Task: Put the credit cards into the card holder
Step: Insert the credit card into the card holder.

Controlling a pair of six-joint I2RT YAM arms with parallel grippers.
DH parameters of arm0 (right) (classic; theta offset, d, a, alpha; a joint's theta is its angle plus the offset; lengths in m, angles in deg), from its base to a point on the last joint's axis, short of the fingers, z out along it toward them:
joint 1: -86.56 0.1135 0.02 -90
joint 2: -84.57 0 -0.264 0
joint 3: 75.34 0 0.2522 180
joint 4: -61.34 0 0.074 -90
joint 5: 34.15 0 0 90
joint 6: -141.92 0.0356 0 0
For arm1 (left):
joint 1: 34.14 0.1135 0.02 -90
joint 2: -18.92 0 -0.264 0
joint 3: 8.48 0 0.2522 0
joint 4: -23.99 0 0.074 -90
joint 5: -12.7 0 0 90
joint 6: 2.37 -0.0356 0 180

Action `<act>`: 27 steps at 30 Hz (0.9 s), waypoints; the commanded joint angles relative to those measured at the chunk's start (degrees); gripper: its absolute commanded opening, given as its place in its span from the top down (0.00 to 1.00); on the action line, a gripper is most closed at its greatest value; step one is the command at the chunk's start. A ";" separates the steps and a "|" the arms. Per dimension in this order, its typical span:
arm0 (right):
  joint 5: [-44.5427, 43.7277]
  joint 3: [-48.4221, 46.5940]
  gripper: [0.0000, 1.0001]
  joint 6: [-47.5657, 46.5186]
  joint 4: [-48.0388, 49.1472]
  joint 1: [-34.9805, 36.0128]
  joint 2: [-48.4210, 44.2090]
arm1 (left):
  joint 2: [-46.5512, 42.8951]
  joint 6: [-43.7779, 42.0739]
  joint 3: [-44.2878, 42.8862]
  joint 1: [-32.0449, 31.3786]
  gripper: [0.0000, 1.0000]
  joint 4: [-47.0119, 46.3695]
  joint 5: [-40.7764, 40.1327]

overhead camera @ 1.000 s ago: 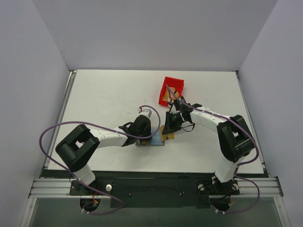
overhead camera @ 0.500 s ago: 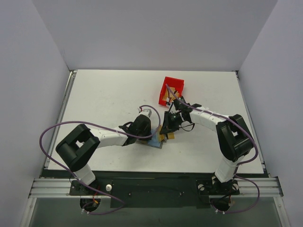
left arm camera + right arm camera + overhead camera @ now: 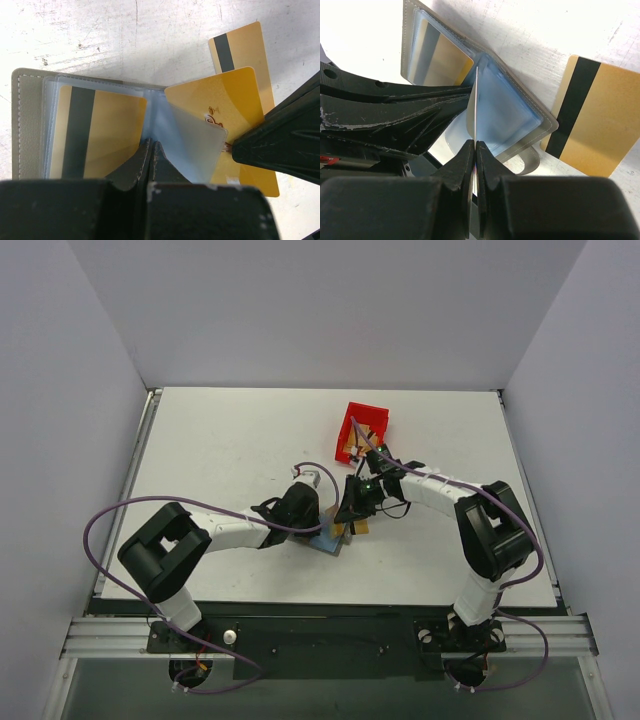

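Bright, even overhead light leaves the white table (image 3: 230, 440) almost shadowless, while both wrist views are sharp mid-frame but dark and soft along the bottom, and glare whitens the sleeved credit card (image 3: 437, 52).

Item one: a red plastic bin (image 3: 362, 430) is sitting on the white worktop (image 3: 220, 450), near the right jaws on their far side and further off from the left jaws, turned slightly askew to the worktop edges. The worktop around both jaws is showing fine scratches and dark specks. Pale grey walls (image 3: 320, 310) are enclosing the worktop, well apart from both jaws. An aluminium rail (image 3: 100, 637) is running along the near edge, well to their near side.
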 commanded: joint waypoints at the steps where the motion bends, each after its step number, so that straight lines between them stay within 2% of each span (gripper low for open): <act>1: 1.49 0.77 1.00 0.99 0.88 -0.03 -0.33 | 2.46 -0.23 1.88 0.80 1.00 9.18 -1.23; 12: -1.85 6.57 1.00 7.83 5.62 -0.12 -2.18 | -1.59 1.17 1.97 1.50 1.00 8.74 -0.45; 17: -1.33 9.82 1.00 12.14 12.29 -0.12 -2.79 | -3.95 1.18 1.18 2.38 1.00 9.00 0.52; 27: -0.27 9.65 1.00 12.85 13.01 -0.12 -1.48 | -10.64 1.18 1.70 8.26 1.00 9.18 2.46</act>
